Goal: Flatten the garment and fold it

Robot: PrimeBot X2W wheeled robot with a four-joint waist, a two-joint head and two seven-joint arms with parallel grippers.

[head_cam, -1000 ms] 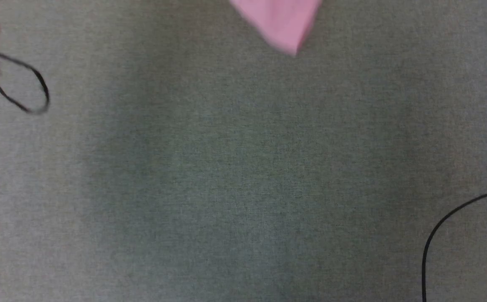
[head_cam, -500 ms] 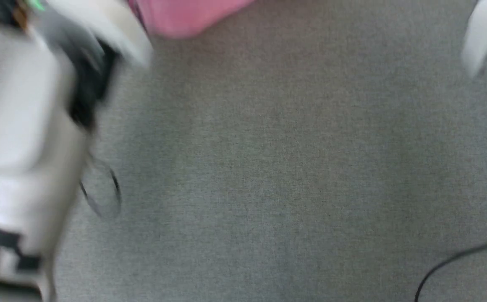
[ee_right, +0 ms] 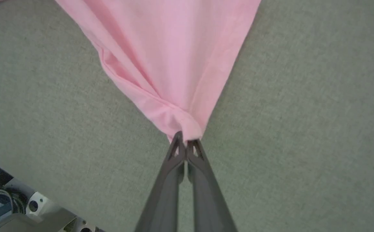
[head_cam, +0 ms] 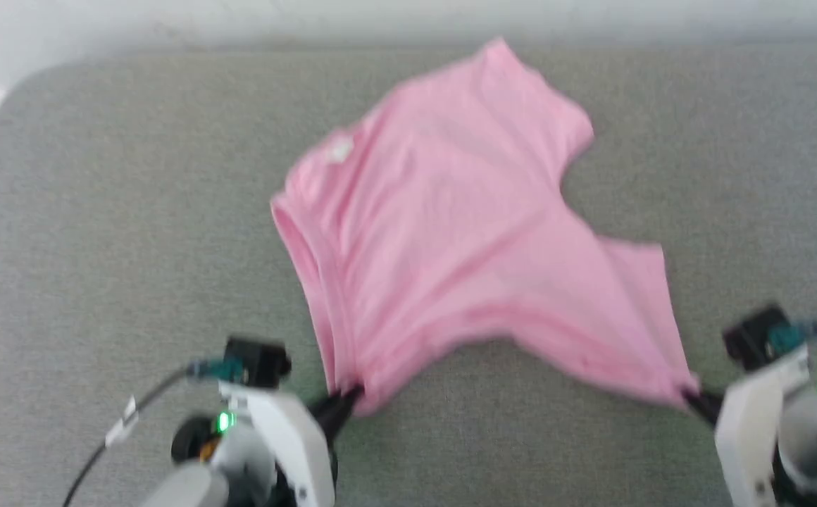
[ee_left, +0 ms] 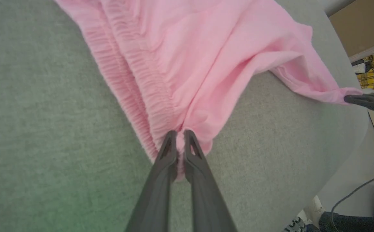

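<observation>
The garment (head_cam: pixel 451 239), a light-pink pair of shorts with a small white label (head_cam: pixel 340 150), lies spread on the grey table (head_cam: pixel 98 246). My left gripper (head_cam: pixel 348 398) is shut on its gathered waistband corner (ee_left: pixel 161 122) at the near left, seen close in the left wrist view (ee_left: pixel 180 135). At the near right, my right gripper (head_cam: pixel 690 398) is shut on a leg hem corner (ee_right: pixel 183 125), with its fingertips pinched together (ee_right: pixel 185 141). The cloth hangs slack between the two grips. In the left wrist view the right gripper's fingers (ee_left: pixel 367 100) hold the far corner.
The table's far edge (head_cam: pixel 408 39) meets a pale wall. A black cable (head_cam: pixel 134 415) runs off my left arm. Beyond the table's end stand a cardboard box (ee_left: pixel 361 22) and yellow plaid cloth (ee_left: pixel 372 77). A shoe (ee_left: pixel 291 224) shows on the floor.
The head camera has swung up: earlier it showed mostly bare grey table with a pink tip at the top, now the whole garment and both grippers are in view.
</observation>
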